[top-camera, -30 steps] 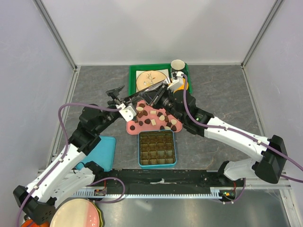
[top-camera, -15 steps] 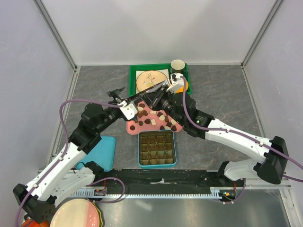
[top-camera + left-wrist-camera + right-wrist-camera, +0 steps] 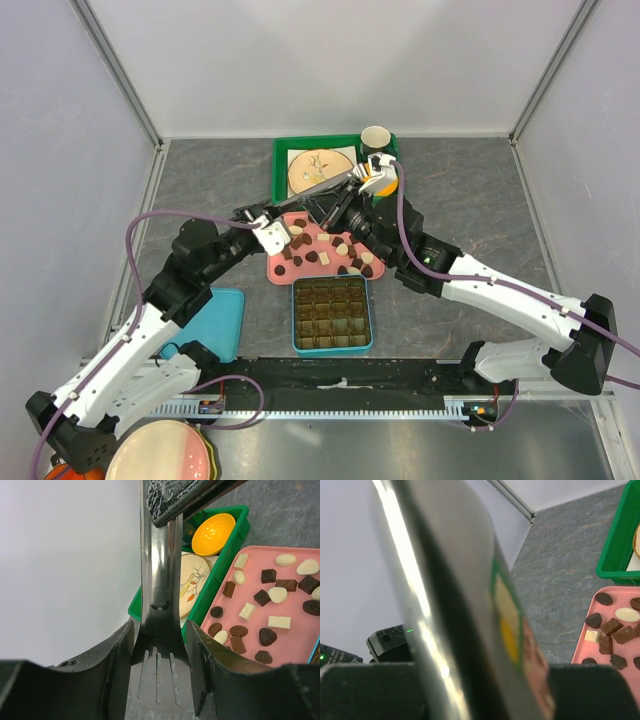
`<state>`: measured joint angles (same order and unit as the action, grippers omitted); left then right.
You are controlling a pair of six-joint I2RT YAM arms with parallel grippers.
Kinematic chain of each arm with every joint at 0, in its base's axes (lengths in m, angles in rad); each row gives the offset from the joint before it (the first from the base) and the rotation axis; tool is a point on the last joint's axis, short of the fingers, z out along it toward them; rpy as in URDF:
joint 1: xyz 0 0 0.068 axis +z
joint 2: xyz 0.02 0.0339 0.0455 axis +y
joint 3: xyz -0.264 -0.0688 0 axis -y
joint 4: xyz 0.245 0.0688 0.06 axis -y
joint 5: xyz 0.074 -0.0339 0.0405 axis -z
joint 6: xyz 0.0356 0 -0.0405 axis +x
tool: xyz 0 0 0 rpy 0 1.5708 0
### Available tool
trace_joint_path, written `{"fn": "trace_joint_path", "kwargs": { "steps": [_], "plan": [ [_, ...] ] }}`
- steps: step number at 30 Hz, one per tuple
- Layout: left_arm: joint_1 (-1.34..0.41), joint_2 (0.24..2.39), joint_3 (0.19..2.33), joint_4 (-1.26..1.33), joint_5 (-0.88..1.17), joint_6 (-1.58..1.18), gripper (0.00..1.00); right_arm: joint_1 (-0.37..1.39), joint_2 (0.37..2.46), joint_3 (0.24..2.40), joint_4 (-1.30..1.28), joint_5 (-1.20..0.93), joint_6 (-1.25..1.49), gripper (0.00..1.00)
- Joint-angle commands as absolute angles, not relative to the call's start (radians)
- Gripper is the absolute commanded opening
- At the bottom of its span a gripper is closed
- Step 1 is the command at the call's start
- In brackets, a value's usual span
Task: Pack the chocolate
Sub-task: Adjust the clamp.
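Note:
Many small dark, light-brown and cream chocolate pieces lie on a pink tray; they also show in the left wrist view and the right wrist view. A teal box with several empty compartments sits just in front of the tray. A metal slotted spatula hangs above the tray's back edge, held by both arms. My left gripper is closed on its blade. My right gripper is shut on the shiny handle, which fills its view.
A green tray at the back holds a round wooden board, a paper cup and an orange bowl. A teal lid lies left of the box. A pink plate sits at the near left corner.
My left gripper has closed onto the spatula blade. My right gripper has stayed in place with the handle.

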<state>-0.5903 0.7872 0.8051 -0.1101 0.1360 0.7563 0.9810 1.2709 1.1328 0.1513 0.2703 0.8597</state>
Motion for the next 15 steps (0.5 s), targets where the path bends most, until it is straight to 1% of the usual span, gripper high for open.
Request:
{"fn": "trace_joint_path", "kwargs": {
  "steps": [1,4,5,7,8,10,11,12,13,14,15],
  "plan": [
    [-0.572,0.776,0.819,-0.109,0.054,0.787,0.49,0.986,1.236,1.149,0.152,0.25,0.847,0.0],
    [-0.572,0.769,0.808,-0.104,0.055,0.798,0.47,0.986,1.241,1.15,0.153,0.239,0.847,0.0],
    [-0.572,0.767,0.804,-0.104,0.055,0.799,0.45,0.986,1.244,1.152,0.156,0.233,0.845,0.0],
    [-0.572,0.762,0.798,-0.104,0.058,0.807,0.4,0.986,1.246,1.151,0.163,0.219,0.833,0.0],
    [-0.574,0.759,0.795,-0.106,0.058,0.81,0.33,0.986,1.247,1.149,0.17,0.216,0.812,0.01],
    [-0.572,0.753,0.788,-0.104,0.061,0.815,0.28,0.986,1.247,1.138,0.186,0.204,0.786,0.05],
    [-0.572,0.753,0.788,-0.107,0.06,0.815,0.22,0.986,1.249,1.135,0.207,0.192,0.75,0.07],
    [-0.572,0.752,0.788,-0.107,0.064,0.815,0.18,0.986,1.247,1.129,0.216,0.183,0.729,0.12],
    [-0.574,0.75,0.788,-0.112,0.067,0.816,0.12,0.985,1.247,1.123,0.233,0.157,0.707,0.15],
    [-0.574,0.749,0.792,-0.113,0.069,0.813,0.09,0.986,1.243,1.106,0.265,0.153,0.672,0.2],
    [-0.574,0.747,0.793,-0.115,0.071,0.81,0.06,0.986,1.236,1.095,0.284,0.153,0.66,0.23]
  ]
}}
